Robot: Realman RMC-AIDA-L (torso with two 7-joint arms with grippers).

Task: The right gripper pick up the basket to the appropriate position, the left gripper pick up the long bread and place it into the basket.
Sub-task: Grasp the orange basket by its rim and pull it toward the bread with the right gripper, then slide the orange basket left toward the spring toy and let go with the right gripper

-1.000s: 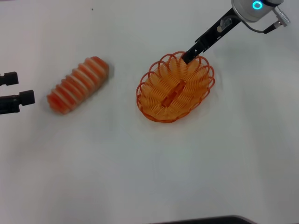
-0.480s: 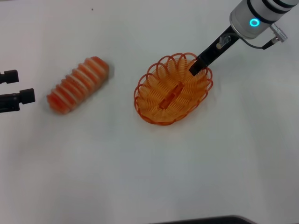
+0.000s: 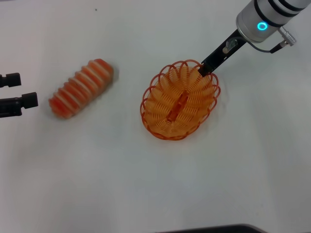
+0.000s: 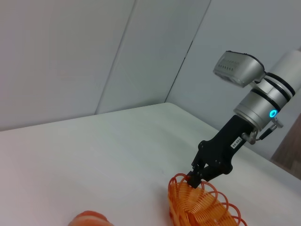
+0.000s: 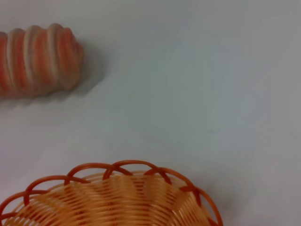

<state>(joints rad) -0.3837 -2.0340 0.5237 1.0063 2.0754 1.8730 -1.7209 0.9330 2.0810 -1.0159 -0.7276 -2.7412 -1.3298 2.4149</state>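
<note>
The orange wire basket point(image 3: 180, 99) sits at the middle right of the white table. My right gripper point(image 3: 206, 69) comes in from the far right and is still closing on the basket's far rim; the left wrist view shows its fingers at the rim point(image 4: 194, 180) of the basket point(image 4: 202, 205). The long bread point(image 3: 81, 88), orange-red with cream stripes, lies at an angle to the left of the basket, well apart from it. My left gripper point(image 3: 17, 91) is open and empty at the left edge, just left of the bread. The right wrist view shows the basket rim point(image 5: 113, 197) and one end of the bread point(image 5: 37, 59).
The table is plain white point(image 3: 146, 184), with bare surface between the bread and the basket and in front of both. A dark edge point(image 3: 214, 229) shows at the near side. Grey wall panels point(image 4: 94, 56) stand beyond the table.
My right gripper has shifted at the basket's far rim, moving slightly right and nearer. The basket has turned and slid a little with it. The bread and left gripper have not moved.
</note>
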